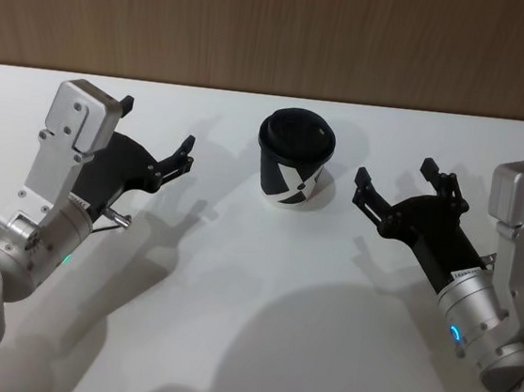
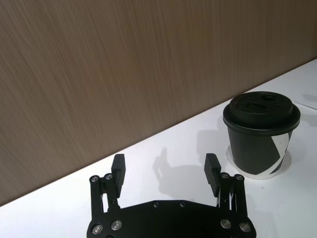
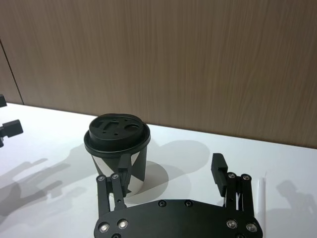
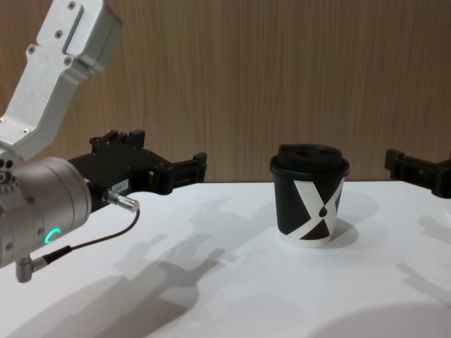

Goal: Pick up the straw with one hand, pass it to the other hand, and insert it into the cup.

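Note:
The black cup (image 1: 294, 158) with its white X mark and domed lid stands upright at the table's middle, toward the back. My left gripper (image 1: 156, 125) hovers open and empty to its left, seen open in the left wrist view (image 2: 165, 171) with the cup (image 2: 260, 141) off to one side. My right gripper (image 1: 396, 173) hovers open and empty to the cup's right, pointing at it. In the right wrist view a thin white straw (image 3: 262, 198) lies on the table beside the right gripper (image 3: 171, 173), just past one fingertip (image 3: 219, 166). The cup (image 3: 117, 141) stands ahead.
The white table (image 1: 250, 299) runs back to a wooden wall (image 1: 281, 28). In the chest view the cup (image 4: 310, 197) stands between the left gripper (image 4: 173, 158) and the right gripper's tips (image 4: 416, 169) at the edge.

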